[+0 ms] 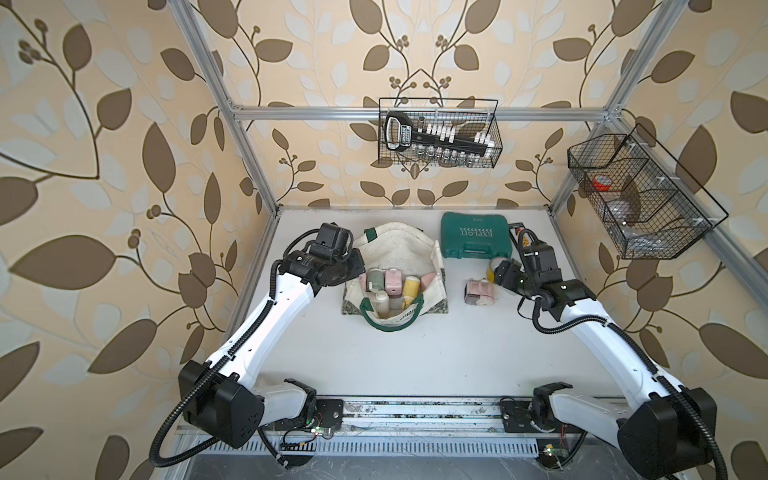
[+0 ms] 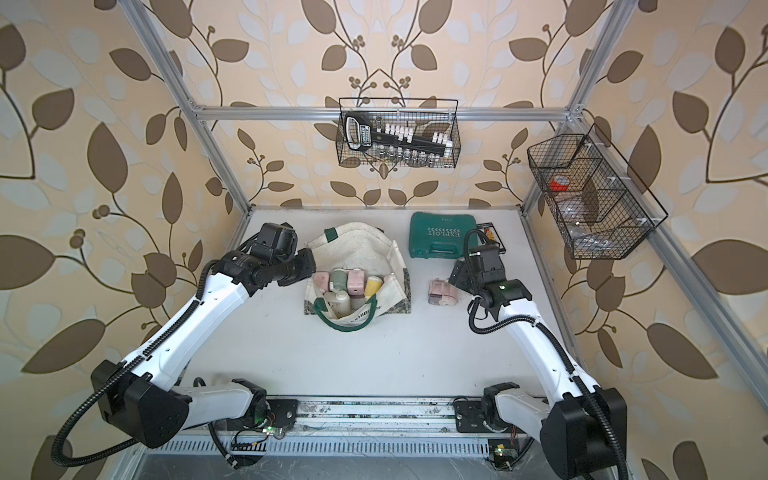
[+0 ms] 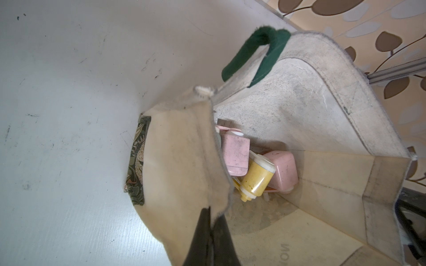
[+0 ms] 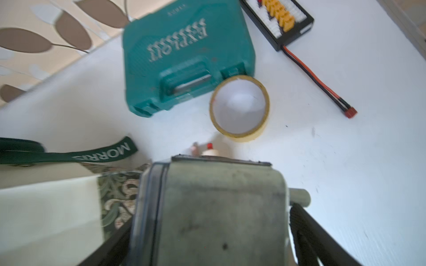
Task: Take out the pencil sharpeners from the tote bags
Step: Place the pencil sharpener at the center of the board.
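The cream tote bag (image 1: 399,249) lies open at the table's middle, and several pencil sharpeners are inside: pink (image 1: 392,280), sage green (image 1: 376,278) and yellow (image 1: 411,286). My left gripper (image 3: 213,211) is shut on the bag's left rim, pinching the fabric. In the left wrist view a pink sharpener (image 3: 235,156) and a yellow one (image 3: 258,177) show inside. Another pink sharpener (image 1: 480,293) stands on the table right of the bag. In the right wrist view, my right gripper (image 4: 211,218) holds a sage green sharpener (image 4: 214,195) between its fingers. The top views do not show that one.
A teal tool case (image 1: 473,241) lies behind my right gripper. A yellow tape roll (image 4: 239,108) sits in front of the case. A black connector board (image 4: 276,18) with red-black wires is at the back right. Two wire baskets (image 1: 438,133) (image 1: 640,195) hang on the walls.
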You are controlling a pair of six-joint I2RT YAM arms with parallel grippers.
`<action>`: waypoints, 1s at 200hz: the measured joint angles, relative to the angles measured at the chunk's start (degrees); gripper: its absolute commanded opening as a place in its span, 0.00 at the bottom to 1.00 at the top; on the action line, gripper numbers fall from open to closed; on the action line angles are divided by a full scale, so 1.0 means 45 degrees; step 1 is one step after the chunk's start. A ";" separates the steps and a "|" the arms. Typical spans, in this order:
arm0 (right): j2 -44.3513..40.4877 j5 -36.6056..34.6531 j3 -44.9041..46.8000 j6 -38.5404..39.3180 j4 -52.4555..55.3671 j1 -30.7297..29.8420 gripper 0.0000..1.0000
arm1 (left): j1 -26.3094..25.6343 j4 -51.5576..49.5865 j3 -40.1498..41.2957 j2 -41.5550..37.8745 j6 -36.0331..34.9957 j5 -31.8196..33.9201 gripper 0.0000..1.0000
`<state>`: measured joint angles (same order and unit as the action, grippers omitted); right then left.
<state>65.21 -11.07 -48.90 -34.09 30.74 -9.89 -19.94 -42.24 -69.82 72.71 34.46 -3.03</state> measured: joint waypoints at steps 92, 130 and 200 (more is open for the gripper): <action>0.0903 -0.1705 0.2764 -0.0573 -0.1715 0.0724 0.71 | 0.0000 0.0005 0.0005 0.0000 -0.0063 0.0000 0.00; 0.2229 -0.1836 0.2764 -0.0719 -0.2618 0.0967 0.71 | 0.0000 0.0000 0.0005 -0.0005 -0.0146 0.0005 0.00; 0.3721 -0.1894 0.2744 -0.0894 -0.3313 0.0967 0.76 | 0.0000 -0.0039 0.0005 -0.0044 -0.0248 0.0015 0.00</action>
<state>81.95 -19.59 -36.56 -38.11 15.84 -5.54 -19.94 -42.41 -69.80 72.51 33.34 -2.96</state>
